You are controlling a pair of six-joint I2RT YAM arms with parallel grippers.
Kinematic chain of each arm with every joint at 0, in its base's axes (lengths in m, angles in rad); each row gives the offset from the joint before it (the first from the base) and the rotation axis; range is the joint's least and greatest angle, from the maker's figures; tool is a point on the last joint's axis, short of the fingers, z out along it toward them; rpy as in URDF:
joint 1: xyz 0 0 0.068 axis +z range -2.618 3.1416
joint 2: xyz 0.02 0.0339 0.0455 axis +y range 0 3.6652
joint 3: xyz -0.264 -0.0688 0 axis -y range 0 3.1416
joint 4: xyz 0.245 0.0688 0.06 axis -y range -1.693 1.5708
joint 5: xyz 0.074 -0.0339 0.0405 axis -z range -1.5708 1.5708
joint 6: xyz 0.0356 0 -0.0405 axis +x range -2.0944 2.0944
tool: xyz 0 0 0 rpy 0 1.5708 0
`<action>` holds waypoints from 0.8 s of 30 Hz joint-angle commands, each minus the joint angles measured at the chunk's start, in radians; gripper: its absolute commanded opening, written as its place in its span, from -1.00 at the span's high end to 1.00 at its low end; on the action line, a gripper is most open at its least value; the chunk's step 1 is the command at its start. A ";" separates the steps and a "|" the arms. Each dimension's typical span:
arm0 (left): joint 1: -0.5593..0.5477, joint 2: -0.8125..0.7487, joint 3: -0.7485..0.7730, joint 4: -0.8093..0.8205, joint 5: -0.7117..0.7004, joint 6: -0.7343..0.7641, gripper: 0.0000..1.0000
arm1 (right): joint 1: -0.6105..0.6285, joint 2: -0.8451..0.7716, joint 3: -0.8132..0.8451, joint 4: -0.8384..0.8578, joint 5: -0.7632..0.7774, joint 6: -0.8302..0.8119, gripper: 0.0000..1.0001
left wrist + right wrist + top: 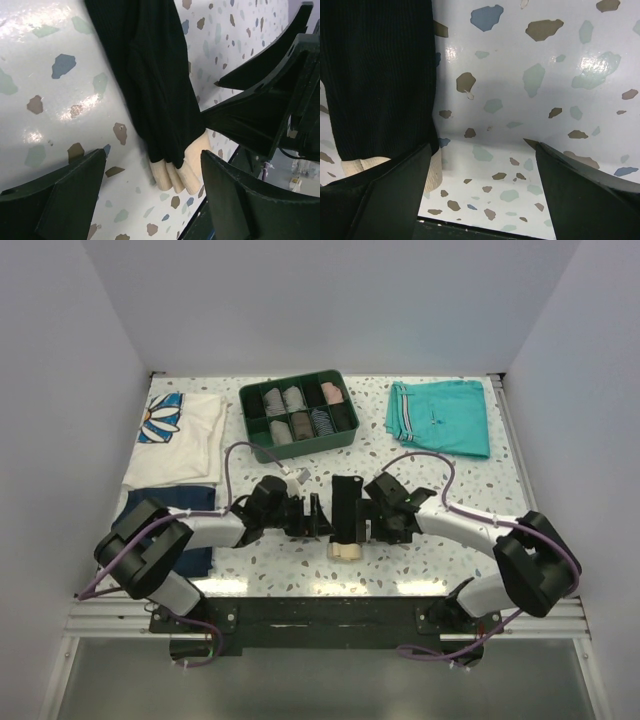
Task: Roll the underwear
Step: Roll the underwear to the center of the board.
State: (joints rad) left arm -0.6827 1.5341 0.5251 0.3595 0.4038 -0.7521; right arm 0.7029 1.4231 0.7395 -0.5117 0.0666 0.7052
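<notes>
Just left of the underwear (347, 502), the left gripper (316, 516) has its jaws spread wide and holds nothing. The underwear lies on the speckled table (290, 565) as a narrow black strip, beige end nearest the arm bases, between the 2 grippers. The right gripper (380, 520), just right, gapes wide and empty

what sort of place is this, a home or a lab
Probably a robot lab cell: white walls box in a speckled table, two arms are bolted at its edge, and a green tray holds rolled clothes.
</notes>
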 commanded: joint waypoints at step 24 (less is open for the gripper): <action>-0.049 0.205 -0.057 0.182 0.020 -0.155 -0.11 | 0.009 -0.001 -0.042 0.002 0.010 0.005 -0.82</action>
State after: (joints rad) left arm -0.7166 1.6951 0.4805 0.6697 0.4686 -0.9257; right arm 0.7067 1.3991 0.7174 -0.5003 0.0692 0.7132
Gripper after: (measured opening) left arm 0.572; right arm 0.907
